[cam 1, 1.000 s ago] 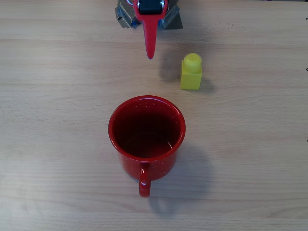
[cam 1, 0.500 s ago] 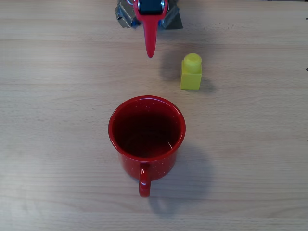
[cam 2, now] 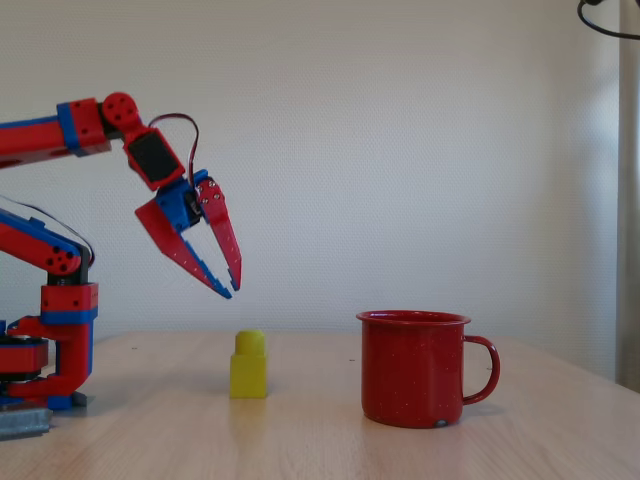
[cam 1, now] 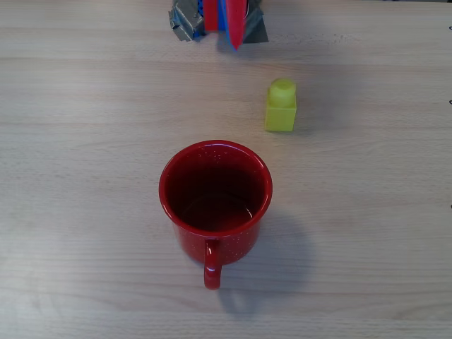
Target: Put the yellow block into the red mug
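The tool hangs with fingers a little apart above the block, beside the mug.

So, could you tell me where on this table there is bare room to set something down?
In the overhead view, bare wood runs down both outer sides of the table, left of the red mug and right of the yellow block, plus a strip below the mug's handle. It is crowded near the top middle, where the gripper hangs above the block.
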### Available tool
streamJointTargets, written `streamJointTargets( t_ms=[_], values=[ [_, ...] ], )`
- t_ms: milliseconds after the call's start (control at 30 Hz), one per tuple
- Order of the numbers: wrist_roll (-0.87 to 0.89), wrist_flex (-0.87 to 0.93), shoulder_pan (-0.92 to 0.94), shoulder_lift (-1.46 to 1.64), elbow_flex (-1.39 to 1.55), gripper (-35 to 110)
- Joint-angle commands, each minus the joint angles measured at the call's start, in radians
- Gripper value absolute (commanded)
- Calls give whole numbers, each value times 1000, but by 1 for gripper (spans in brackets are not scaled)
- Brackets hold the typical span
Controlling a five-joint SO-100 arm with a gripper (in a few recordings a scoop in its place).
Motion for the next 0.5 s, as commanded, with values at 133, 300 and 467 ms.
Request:
streamJointTargets(
  t_ms=[133,300,467],
  values=[
    [192,195,-130,-138,-308,0],
    [365,319,-216,-293,-446,0],
    [465,388,-279,-425,-491,0]
  ],
)
